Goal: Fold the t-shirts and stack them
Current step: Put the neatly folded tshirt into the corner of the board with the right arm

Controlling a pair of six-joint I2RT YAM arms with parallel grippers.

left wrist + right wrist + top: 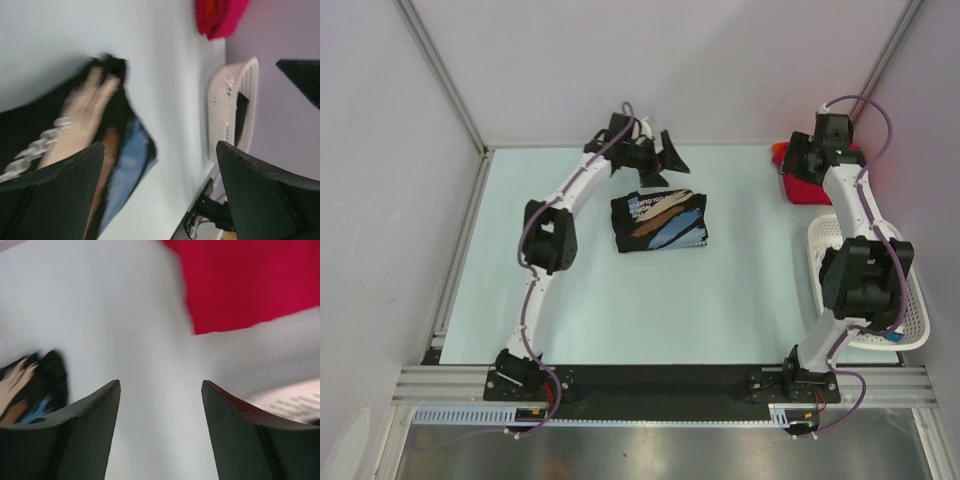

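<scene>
A folded black t-shirt (660, 222) with a tan and blue print lies in the middle of the table, also visible in the left wrist view (75, 125) and at the left edge of the right wrist view (30, 385). A crimson red t-shirt (808, 187) (222, 17) (250, 280) lies folded at the far right, with a bit of orange t-shirt (778, 152) beside it. My left gripper (658, 158) (160, 170) hangs open just beyond the black shirt, holding nothing. My right gripper (798, 160) (160, 385) is open over bare table beside the red shirt, nothing between its fingers.
A white lattice basket (912, 300) (232, 105) stands at the right edge, near the right arm's elbow. Grey walls with metal rails close in the table at the back and both sides. A black strip (660, 380) runs along the near edge between the arm bases.
</scene>
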